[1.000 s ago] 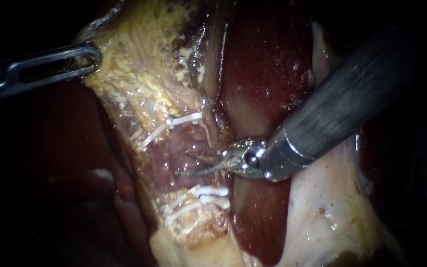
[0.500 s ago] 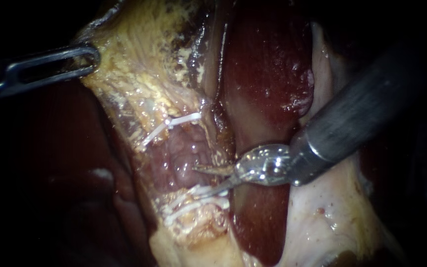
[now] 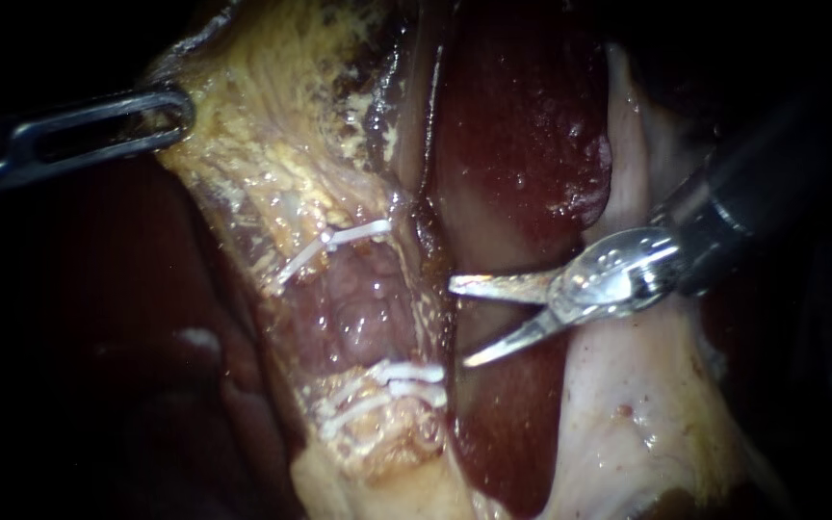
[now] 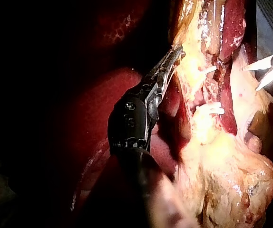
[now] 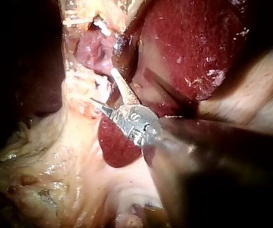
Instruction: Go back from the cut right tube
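Note:
A tube (image 3: 358, 308) runs down the yellow tissue, pink and raw between one white clip (image 3: 339, 238) above and two white clips (image 3: 392, 380) below. My right instrument (image 3: 457, 324) has curved blades that stand open with nothing between them. It hovers just right of the tube, over the dark red liver (image 3: 522, 144). In the right wrist view the blades (image 5: 102, 85) point at the clipped stretch (image 5: 96, 47). My left instrument (image 3: 173, 114) is shut on the yellow fatty tissue (image 3: 272, 144) at the upper left. The left wrist view shows that grip (image 4: 175, 53) and the clips (image 4: 211, 108).
Pale membrane (image 3: 628, 404) lies under the right instrument's shaft. Dark liver (image 3: 98, 337) fills the left side. In the left wrist view the right instrument's open blades (image 4: 265, 71) show beyond the clipped tissue, and a yellow lump of tissue (image 4: 231, 180) sits beside the left shaft.
My right instrument has drawn back to the right and slightly up, away from the gap between the clips; its blades stay open. The left instrument has not moved.

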Robot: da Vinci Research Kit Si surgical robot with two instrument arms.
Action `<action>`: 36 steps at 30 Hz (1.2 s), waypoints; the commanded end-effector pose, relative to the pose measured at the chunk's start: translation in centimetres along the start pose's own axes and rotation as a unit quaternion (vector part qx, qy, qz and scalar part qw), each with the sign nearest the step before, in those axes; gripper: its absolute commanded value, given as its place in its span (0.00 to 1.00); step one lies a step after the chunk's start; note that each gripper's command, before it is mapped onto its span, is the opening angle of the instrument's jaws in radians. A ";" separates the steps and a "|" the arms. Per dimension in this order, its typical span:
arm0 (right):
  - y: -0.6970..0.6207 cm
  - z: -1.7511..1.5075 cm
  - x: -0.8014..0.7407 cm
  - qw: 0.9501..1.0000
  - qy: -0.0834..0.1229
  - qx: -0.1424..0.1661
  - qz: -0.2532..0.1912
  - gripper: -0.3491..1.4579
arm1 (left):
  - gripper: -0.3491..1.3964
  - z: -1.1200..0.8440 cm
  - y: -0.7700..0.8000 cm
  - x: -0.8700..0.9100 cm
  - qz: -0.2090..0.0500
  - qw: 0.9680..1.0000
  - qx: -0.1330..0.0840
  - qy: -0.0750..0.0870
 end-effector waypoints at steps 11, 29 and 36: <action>0.02 -0.09 0.02 1.000 0.002 -0.008 -0.003 0.98 | 0.00 0.29 -0.01 0.28 0.006 1.000 0.001 -0.002; 0.01 -0.12 0.01 1.000 0.003 -0.006 -0.007 0.98 | 0.00 1.11 -0.12 0.73 0.016 0.999 0.014 0.028; 0.01 -0.12 0.01 1.000 0.004 -0.004 -0.007 0.98 | 0.00 1.14 -0.11 0.76 0.017 0.999 0.014 0.031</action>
